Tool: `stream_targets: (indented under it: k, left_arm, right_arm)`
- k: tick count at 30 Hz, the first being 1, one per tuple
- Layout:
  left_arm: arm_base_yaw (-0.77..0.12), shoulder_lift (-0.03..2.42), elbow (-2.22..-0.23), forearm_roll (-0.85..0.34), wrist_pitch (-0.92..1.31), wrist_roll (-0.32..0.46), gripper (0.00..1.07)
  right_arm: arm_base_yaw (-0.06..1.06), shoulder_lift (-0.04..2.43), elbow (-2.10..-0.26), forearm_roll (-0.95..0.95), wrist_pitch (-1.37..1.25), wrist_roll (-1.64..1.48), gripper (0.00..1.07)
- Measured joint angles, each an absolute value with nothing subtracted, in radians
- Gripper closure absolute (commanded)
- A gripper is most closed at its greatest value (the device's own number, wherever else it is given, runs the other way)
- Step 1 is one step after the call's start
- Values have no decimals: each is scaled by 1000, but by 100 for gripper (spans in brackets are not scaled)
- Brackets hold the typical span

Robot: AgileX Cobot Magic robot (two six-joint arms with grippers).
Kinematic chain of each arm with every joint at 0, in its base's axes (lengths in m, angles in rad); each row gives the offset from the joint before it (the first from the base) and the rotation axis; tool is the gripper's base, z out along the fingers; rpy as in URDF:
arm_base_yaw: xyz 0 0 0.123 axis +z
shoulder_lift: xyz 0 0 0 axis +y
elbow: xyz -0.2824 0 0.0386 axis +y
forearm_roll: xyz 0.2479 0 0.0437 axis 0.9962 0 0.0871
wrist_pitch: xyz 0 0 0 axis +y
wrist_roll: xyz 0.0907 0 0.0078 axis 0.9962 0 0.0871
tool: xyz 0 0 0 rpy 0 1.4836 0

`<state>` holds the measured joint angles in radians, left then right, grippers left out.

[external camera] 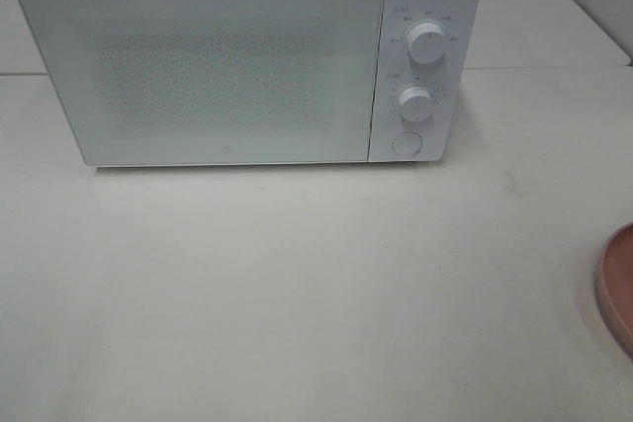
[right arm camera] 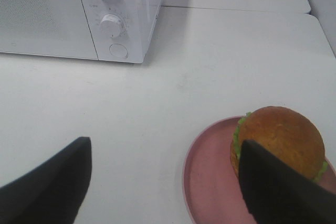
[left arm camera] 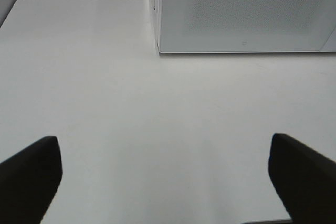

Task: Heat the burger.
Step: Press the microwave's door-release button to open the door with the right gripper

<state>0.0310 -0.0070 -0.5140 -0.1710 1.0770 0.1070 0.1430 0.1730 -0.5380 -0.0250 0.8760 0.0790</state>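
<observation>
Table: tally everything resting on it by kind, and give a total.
Microwave: 1
Pink plate: 1
Burger: 1
Total: 3

High camera looks down on the microwave (external camera: 198, 56); both low wrist cameras face it beyond their jaws.
</observation>
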Motion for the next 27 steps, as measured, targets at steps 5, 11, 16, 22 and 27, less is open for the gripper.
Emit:
stream_targets:
  k: [5,11,16,22,27]
  left_arm:
    - [31,-7,-514,-171,1077,107,6]
    - [31,-7,-514,-171,1077,107,6]
    - [31,-7,-514,-171,1077,107,6]
    - [31,-7,-514,-171,1077,107,6]
    - [31,-7,-514,-171,1077,107,6]
  right_arm:
    - [143,308,-538,-25,730,79,32]
    - [143,426,-538,-25,604,79,32]
    - [143,499,-538,-25,532,79,32]
    - [143,616,-538,-24,432,79,32]
    - [143,673,-538,-24,385,79,32]
